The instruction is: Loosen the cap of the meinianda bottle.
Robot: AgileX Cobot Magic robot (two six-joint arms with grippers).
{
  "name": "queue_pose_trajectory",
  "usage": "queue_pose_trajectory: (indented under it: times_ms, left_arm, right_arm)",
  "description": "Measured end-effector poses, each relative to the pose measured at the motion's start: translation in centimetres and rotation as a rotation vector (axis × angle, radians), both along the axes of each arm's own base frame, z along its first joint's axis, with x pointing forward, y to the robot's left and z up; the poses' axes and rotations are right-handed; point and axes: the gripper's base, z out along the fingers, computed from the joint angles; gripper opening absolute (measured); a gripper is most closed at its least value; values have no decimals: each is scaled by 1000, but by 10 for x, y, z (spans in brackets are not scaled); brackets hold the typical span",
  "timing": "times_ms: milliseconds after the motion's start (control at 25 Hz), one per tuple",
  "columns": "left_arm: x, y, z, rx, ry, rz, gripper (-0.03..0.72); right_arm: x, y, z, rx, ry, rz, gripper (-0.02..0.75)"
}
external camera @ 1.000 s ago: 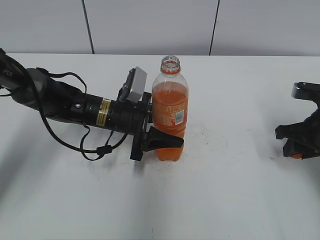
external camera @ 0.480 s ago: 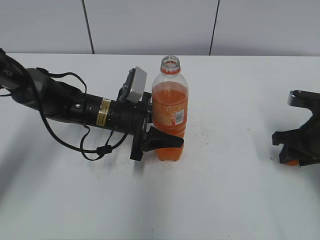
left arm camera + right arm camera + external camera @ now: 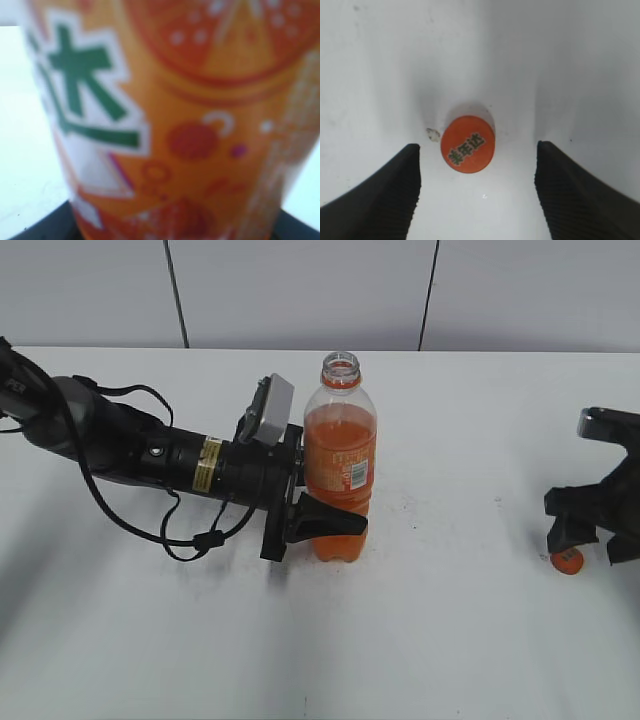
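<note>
Lying flat: the cap (image 3: 468,144) rests print-side up on the white surface (image 3: 450,640), off the bottle and well apart from it.
Cap to right end effector (image 3: 477,192): straight below and between the two spread fingers, touching neither; that end effector is wide and holds nothing.
Bottle (image 3: 340,455): upright near the middle of the surface, long axis vertical, its mouth bare.
Left end effector (image 3: 325,510): closed around the bottle's lower body from the left side, holding it steady.
Nearer arm: the right one is almost on top of the cap; the left is far off.
Judgement: the cap looks fully removed, so loosening seems done.
</note>
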Motion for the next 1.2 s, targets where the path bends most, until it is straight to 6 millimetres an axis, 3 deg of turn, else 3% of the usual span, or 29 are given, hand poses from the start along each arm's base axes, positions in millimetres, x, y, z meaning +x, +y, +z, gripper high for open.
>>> queue_pose_trajectory:
  times_ms: [160,400,680,1200]
  left_arm:
    - [2,-1,0,-8,5,22,412]
    - [3,-2,5,-54,18,42,592]
    - [2,-2,9,-51,13,31,604]
    - [-1,-1,92,-117,-137,23,592]
  right_arm:
    - [12,1,30,10,-67,5,523]
    - [17,2,62,18,-138,12,522]
    - [17,2,79,20,-190,14,522]
    - [12,2,119,28,-289,19,521]
